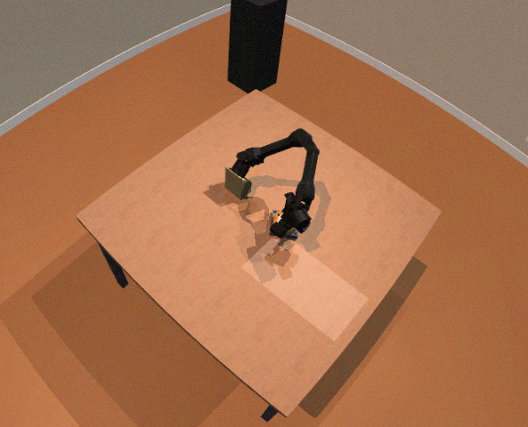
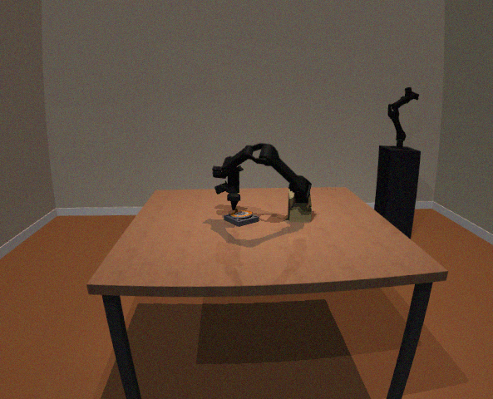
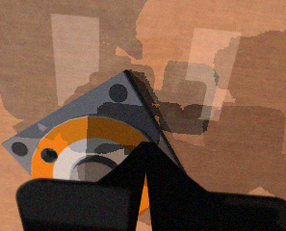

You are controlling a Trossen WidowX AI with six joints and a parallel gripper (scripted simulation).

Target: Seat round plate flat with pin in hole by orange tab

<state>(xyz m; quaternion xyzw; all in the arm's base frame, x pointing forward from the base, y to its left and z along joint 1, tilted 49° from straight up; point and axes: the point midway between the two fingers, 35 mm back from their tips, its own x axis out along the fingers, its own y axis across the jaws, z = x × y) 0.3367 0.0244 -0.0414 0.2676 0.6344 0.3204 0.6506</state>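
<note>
The round plate [image 1: 278, 214] [image 2: 243, 214] [image 3: 75, 126], orange with a whitish inner ring, sits on the dark grey square base [image 2: 237, 223] [image 3: 91, 106]. The post [image 3: 94, 170] shows in the plate's middle in the wrist view. A dark hole [image 3: 49, 155] shows in the plate's orange rim at the left. My gripper [image 2: 234, 210] [image 3: 146, 147] is shut and empty, pointing down, its tips over or against the plate's rim; contact cannot be told. The orange tab and the pin cannot be made out, with part of the plate hidden behind the fingers. Whether the plate lies flat is unclear.
Dark round spots mark the base's corners in the wrist view. The arm's olive mount [image 1: 237, 183] [image 2: 300, 212] stands on the table [image 1: 185, 257] [image 2: 263, 262] near the base. A second arm stands on a black pedestal [image 2: 396, 184] beyond the table.
</note>
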